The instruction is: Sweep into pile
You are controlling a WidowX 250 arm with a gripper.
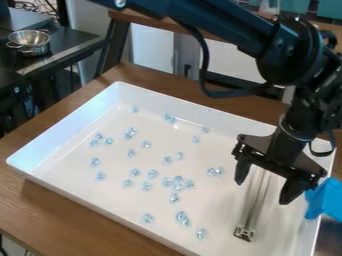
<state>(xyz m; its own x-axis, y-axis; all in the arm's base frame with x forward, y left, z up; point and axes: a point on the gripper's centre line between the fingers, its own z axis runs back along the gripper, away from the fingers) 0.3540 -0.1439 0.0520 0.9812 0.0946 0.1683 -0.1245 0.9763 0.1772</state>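
Note:
My black gripper point(267, 188) hangs over the right side of the white tray point(87, 117), its two fingers spread wide apart with nothing held between them. Small clear bluish pieces point(178, 184) lie scattered over the tray's left and middle, some loosely clustered, others single. A blue object point(326, 200), perhaps a sweeping tool, is at the tray's right edge, just right of the gripper; whether the two touch I cannot tell. Under the gripper a slim silvery bar point(252, 205) runs toward the tray's front right, with a square end.
The tray's raised walls surround the pieces, and it stands on a brown wooden table point(47, 212). A metal bowl point(30, 42) sits on a dark surface at the upper left. The arm extends across the top right, a black cable looping below it.

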